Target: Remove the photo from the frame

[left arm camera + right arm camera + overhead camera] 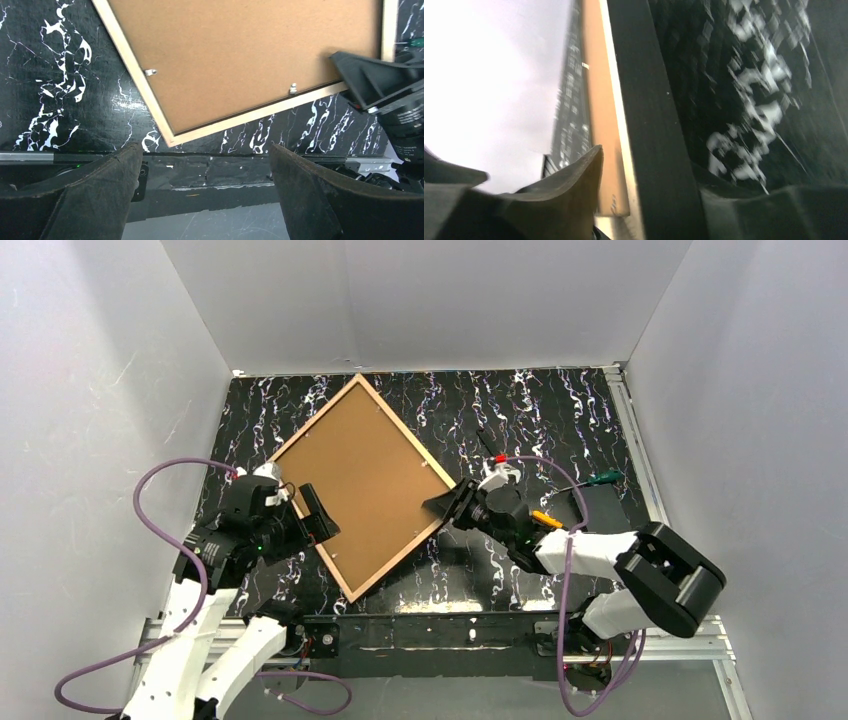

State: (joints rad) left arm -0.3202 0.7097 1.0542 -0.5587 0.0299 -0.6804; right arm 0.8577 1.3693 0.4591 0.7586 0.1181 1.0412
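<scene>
The frame (383, 572) lies face down on the black marbled table, turned like a diamond; its back rim looks pale wood. The photo's brown fibreboard back (355, 475) fills it; the printed face is hidden. My right gripper (450, 502) is at the frame's right corner, its jaws closed over the frame's edge. In the right wrist view (651, 167) one finger (574, 190) lies on the brown back (599, 100), the other under the frame's black side (644, 100). My left gripper (318, 516) is open and empty beside the frame's lower-left edge. The left wrist view (205, 150) shows the frame's near corner (170, 137) and two metal tabs (150, 72).
A small black flat box (600, 505) lies at the right, with a green-handled tool (605, 477) and an orange item (545, 518) by it. White walls close in the left, back and right. The table's metal front rail (430, 630) runs between the arm bases.
</scene>
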